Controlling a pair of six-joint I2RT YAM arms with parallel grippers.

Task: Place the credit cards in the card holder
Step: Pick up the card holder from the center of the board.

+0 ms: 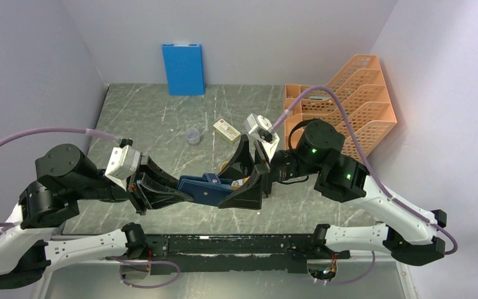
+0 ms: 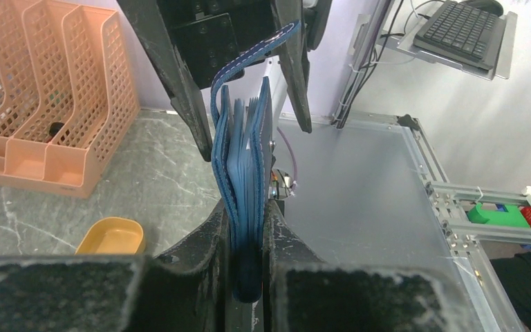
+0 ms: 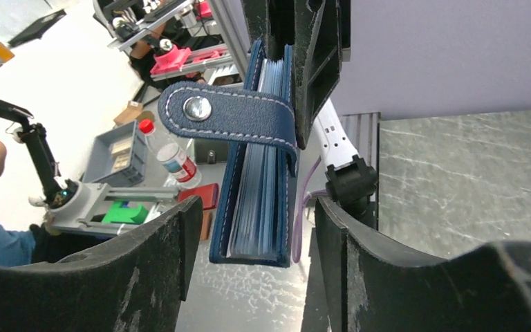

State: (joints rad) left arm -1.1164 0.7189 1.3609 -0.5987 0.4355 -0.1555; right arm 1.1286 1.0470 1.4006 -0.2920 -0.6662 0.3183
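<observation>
Above the marbled surface [image 1: 162, 118], the top view showed the card holder [image 1: 204, 190] held aloft, loose credit cards partly in sight in the yellow tray; the left wrist view, left jaws clamped on it; the right wrist view, right jaws apart around it: loading seemed unfinished.

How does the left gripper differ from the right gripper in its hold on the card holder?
The left gripper is shut on one end of the card holder; the right gripper is open. The left's fingers press on the covers; the right's stand apart on either side of the other end, with gaps showing. Both have black fingers and face each other.
</observation>
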